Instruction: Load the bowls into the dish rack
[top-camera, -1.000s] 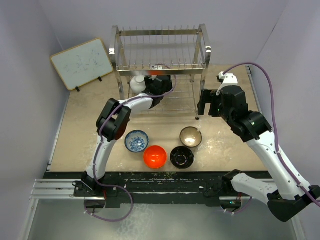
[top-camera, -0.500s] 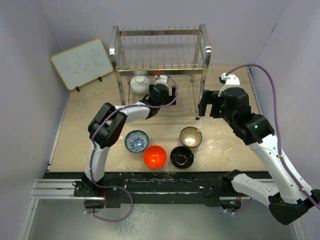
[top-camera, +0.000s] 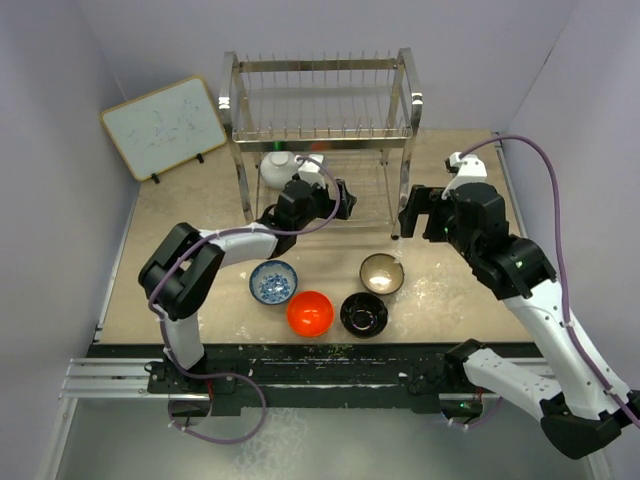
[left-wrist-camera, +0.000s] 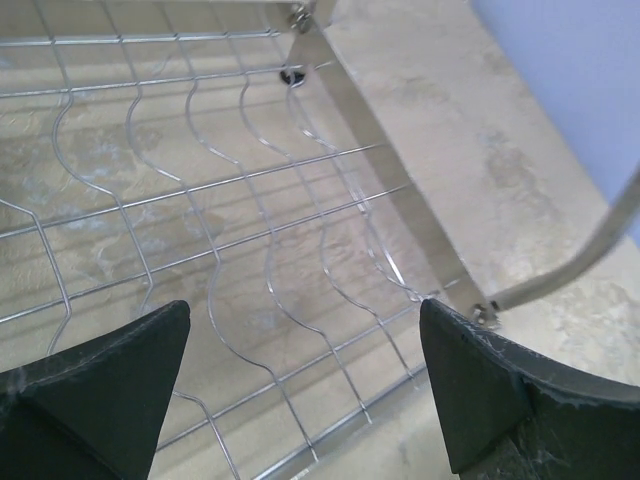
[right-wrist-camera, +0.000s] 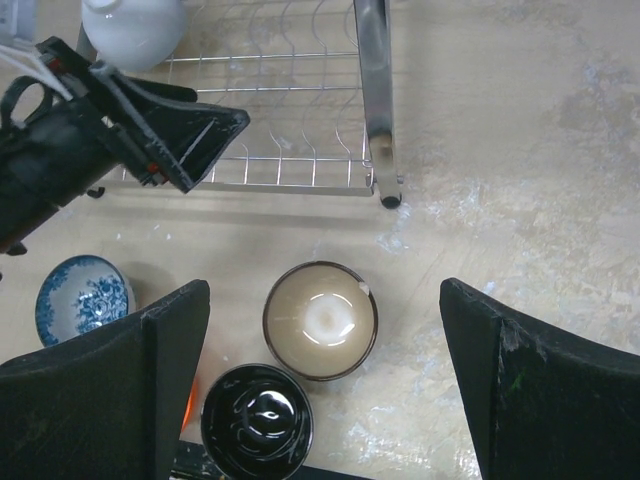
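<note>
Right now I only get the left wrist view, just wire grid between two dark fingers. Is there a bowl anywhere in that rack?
Observer: Yes. A white bowl sits on the lower shelf of the dish rack, toward its left end, outside your picture.
Operator: Where are the other bowls?
Observer: Four stand on the table in front of the rack: the blue-and-white bowl, the orange-red bowl, the black bowl and the tan bowl.
Operator: Is the other arm carrying one?
Observer: No. The right end effector is open and empty, beside the rack's right front post.
</note>
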